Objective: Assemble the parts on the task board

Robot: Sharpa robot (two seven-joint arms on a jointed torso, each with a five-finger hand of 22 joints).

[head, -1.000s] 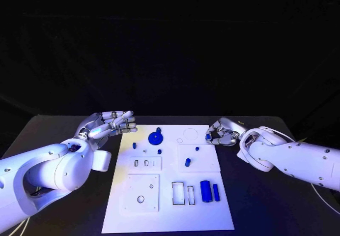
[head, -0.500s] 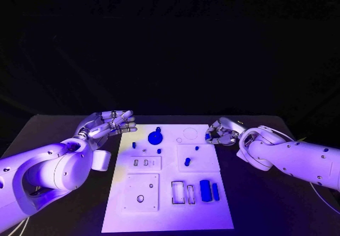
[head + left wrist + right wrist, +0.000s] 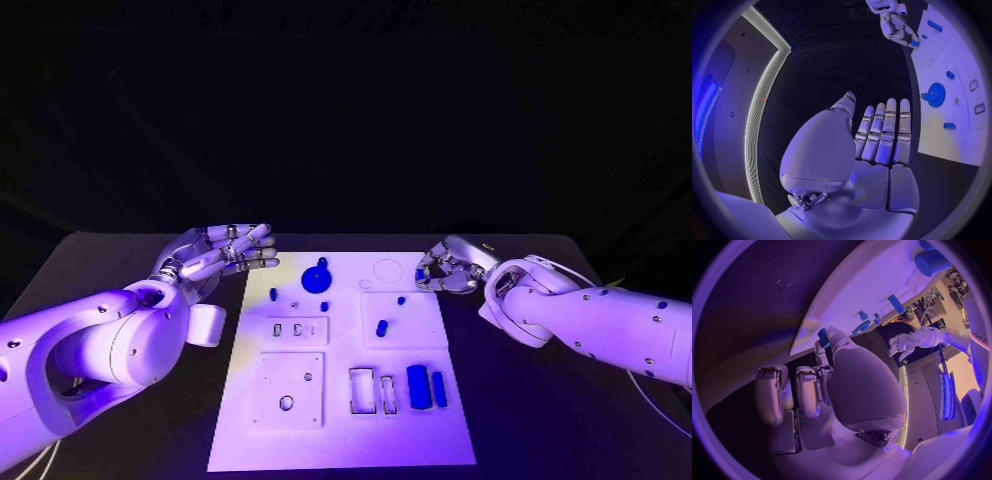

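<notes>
The small blue part is sitting pinched in your right hand, at the task board's far right edge. Your left hand is hovering off the board's far left corner, fingers straight and together, holding nothing.

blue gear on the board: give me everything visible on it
The blue gear is a round, toothed disc, plastic by its look, lying flat on the far part of the white task board. A smaller blue piece sits at its far edge; whether joined or merely touching is unclear. The left wrist view shows its teeth and a hub at its centre. Neither hand touches it; the left hand hovers open beside the board.
</notes>
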